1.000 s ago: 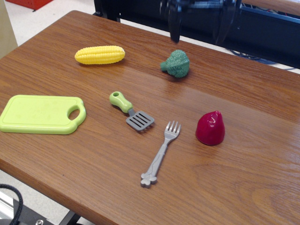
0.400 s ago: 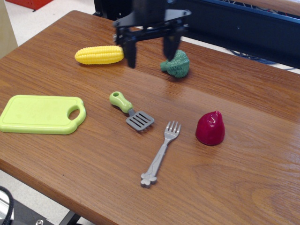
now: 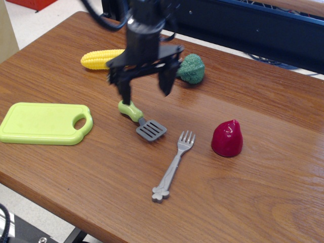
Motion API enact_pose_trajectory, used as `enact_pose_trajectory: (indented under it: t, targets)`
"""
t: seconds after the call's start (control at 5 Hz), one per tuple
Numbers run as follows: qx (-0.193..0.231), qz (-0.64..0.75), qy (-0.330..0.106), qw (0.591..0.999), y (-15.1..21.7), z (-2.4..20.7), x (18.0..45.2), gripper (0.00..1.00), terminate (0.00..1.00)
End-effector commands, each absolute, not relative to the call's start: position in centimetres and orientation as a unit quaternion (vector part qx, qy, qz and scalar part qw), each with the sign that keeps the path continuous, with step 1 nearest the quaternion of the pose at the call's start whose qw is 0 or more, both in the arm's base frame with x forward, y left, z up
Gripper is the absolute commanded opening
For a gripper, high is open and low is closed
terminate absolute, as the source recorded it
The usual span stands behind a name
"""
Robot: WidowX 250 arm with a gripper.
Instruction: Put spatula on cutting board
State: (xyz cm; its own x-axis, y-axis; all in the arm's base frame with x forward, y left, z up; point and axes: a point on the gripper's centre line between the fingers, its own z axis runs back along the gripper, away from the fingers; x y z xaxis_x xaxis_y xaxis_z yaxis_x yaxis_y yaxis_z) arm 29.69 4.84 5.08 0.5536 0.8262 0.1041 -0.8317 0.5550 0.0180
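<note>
The spatula (image 3: pixel 143 121) lies on the wooden table (image 3: pixel 263 172), its light-green handle pointing up-left and its grey slotted head toward the lower right. The lime-green cutting board (image 3: pixel 43 123) lies flat at the left, handle hole toward the spatula. My gripper (image 3: pixel 145 92) hangs open just above the spatula's handle, with one finger over the handle end and the other to its right. It holds nothing.
A yellow corn cob (image 3: pixel 98 59) and a green broccoli (image 3: pixel 192 69) lie behind the gripper. A grey fork (image 3: pixel 174 167) lies right of the spatula. A dark red fruit (image 3: pixel 227 137) stands further right. The table's front edge is near.
My gripper has come from the back of the table, forward, left and down, to just over the spatula's handle. It stays open. The objects have not moved.
</note>
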Motion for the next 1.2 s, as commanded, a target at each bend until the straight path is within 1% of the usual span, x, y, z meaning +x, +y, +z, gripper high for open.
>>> enact_pose_trajectory:
  t: [0.0, 0.2, 0.4, 0.6, 0.8, 1.0]
  targets:
    - [0.031, 0.508, -0.075, 0.858, 5.2, 3.2, 29.8, 1.00, 0.00]
    - [0.032, 0.523, -0.069, 0.849, 5.1, 2.2, 30.6, 1.00, 0.00]
    - [0.033, 0.526, -0.086, 0.845, 4.6, 1.7, 30.7, 1.00, 0.00]
    - [0.036, 0.528, -0.075, 0.845, 4.8, 1.4, 30.5, 0.00, 0.00]
    - [0.034, 0.522, -0.072, 0.849, 5.0, 1.7, 30.5, 0.00, 0.00]
    - [0.035, 0.511, -0.068, 0.856, 5.1, 2.5, 30.7, 0.00, 0.00]
